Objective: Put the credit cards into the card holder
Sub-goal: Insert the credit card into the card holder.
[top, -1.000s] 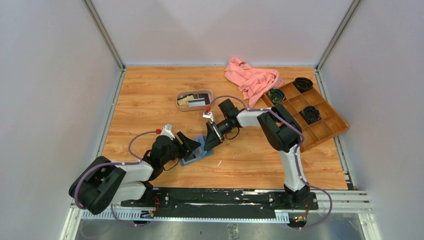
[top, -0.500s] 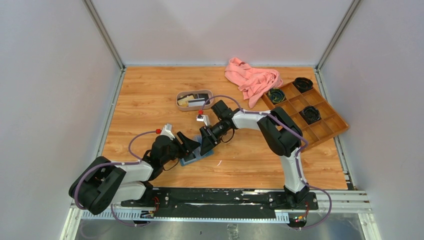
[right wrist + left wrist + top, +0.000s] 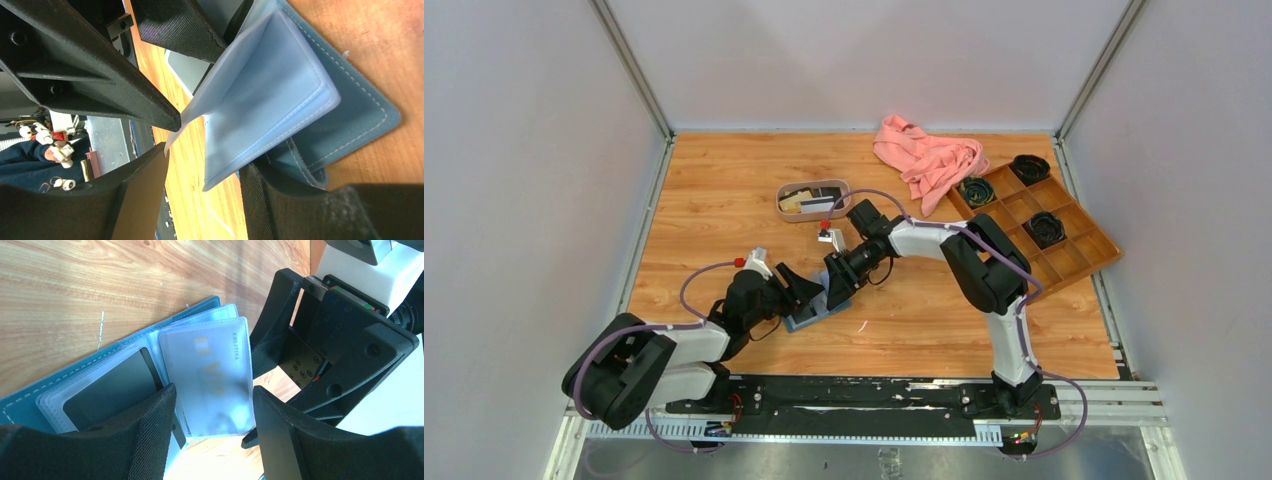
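The left hand [image 3: 215, 392] reaches in low from the near left, its jaws apart on either side of a clear sleeve; whether they pinch it cannot be told. Under it the card holder [image 3: 817, 314] lies open on the worktop [image 3: 714, 210] near the middle, its long axis slanting from near left to far right, teal cover down and pale sleeves fanned upward. One sleeve holds a black card [image 3: 107, 390]. The next holds a pale grey card [image 3: 210, 375], whose long axis points away from the left hand and crosswise to the right hand [image 3: 205, 162]. That hand meets the holder from the far right, spread open, with a pale blue leaf raised between its jaws. The two hands crowd over the holder and hide most of it from above. Behind them an oval tray [image 3: 780, 203] carries more credit cards [image 3: 812, 203]. Farther right lie a crumpled pink cloth [image 3: 929, 160] and a compartmented wooden box [image 3: 1079, 255] with black round items [image 3: 1045, 229], well apart from the holder.
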`<act>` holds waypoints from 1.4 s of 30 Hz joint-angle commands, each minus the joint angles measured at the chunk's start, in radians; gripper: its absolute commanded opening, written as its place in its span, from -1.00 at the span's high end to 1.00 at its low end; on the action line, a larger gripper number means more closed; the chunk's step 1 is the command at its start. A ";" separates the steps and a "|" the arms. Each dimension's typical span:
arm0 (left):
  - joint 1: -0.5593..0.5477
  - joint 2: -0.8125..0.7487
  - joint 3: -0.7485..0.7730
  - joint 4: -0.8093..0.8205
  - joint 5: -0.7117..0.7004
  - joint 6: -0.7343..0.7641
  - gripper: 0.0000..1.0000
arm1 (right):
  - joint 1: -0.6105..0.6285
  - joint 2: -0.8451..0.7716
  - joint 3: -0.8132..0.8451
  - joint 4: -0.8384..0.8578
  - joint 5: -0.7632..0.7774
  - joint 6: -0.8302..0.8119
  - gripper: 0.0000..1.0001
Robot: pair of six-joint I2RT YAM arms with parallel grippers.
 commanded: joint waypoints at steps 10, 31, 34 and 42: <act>0.027 -0.037 -0.050 -0.020 0.000 0.025 -0.16 | -0.024 -0.023 -0.005 -0.019 -0.073 -0.050 -0.27; 0.050 -0.163 -0.126 -0.039 0.004 0.002 -0.04 | -0.037 -0.110 0.047 -0.125 0.171 -0.203 0.14; 0.053 -0.167 -0.127 -0.041 0.007 0.004 -0.03 | -0.009 -0.115 0.064 -0.134 0.200 -0.212 0.20; 0.061 -0.182 -0.142 -0.041 0.015 0.001 -0.02 | 0.073 -0.020 0.138 -0.137 0.167 -0.121 0.53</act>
